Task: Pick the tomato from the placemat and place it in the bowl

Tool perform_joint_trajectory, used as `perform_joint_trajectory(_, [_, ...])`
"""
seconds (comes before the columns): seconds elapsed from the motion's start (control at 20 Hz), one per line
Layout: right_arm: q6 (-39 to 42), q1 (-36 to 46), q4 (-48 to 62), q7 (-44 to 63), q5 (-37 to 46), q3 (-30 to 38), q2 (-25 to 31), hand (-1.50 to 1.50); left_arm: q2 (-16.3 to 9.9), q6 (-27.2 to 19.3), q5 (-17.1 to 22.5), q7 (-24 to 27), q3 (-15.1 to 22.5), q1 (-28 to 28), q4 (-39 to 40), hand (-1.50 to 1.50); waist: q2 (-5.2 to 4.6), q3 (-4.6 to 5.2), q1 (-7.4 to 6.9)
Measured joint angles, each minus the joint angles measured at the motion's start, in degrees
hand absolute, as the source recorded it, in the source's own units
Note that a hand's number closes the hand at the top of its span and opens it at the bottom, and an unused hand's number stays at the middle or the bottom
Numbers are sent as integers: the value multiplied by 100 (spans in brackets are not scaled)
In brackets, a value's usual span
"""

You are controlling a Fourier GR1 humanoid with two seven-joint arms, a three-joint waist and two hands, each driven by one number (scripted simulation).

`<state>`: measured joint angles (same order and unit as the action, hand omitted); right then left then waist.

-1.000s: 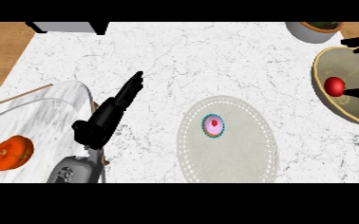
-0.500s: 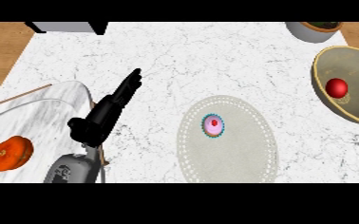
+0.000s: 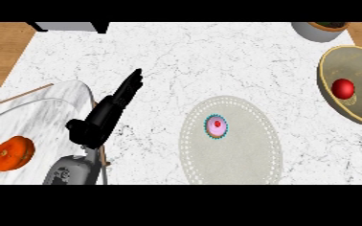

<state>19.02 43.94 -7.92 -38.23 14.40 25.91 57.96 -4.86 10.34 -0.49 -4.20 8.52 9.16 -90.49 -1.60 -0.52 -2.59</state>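
The fingers (image 3: 131, 84) of the left hand (image 3: 106, 112) lie straight and pressed together, pointing up and away over the desk (image 3: 212, 57), with the thumb sticking out to the side — they pinch nothing and hold nothing. The hand sits at the left of the view, its grey forearm (image 3: 71, 171) coming in from the lower edge, just beside the rim of a marble-look tray (image 3: 63, 100). On that tray, at the far left edge, lies an orange fruit (image 3: 16, 153).

To the right of the hand, apart from it, is the round pale placemat (image 3: 240, 158). A small cupcake (image 3: 216, 126) with pink icing and a red dot on top stands on its upper left part; no tomato lies on the mat.

Further out, at the right edge, is the tan bowl (image 3: 332, 76), cut off by the frame, and the red tomato (image 3: 344, 87) rests inside it. Above the bowl, in the top right corner, a grey pot (image 3: 318, 31) shows in part. The right hand is not in view.

Judged from how things lie, the placing step looks done — the tomato is in the bowl and no hand touches it. What remains seems only to bring the arms to rest; the left hand needs no move toward the mat.
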Motion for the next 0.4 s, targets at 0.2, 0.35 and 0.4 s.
perform_joint_trajectory(0.2, [298, -284, 175, -173, -178, 211, 311, -150, 30, 0, 6, 12, 36, -61, -69, 0, -16, -19, -2])
perform_joint_trajectory(0.35, [450, -430, 205, -195, -222, 265, 457, -150, 41, -12, 4, -15, 23, 1, -62, 0, -31, -29, -2])
perform_joint_trajectory(0.4, [504, -479, 209, -193, -230, 273, 497, -150, 56, -21, -8, -16, 41, -8, -71, 0, -32, -32, -4])
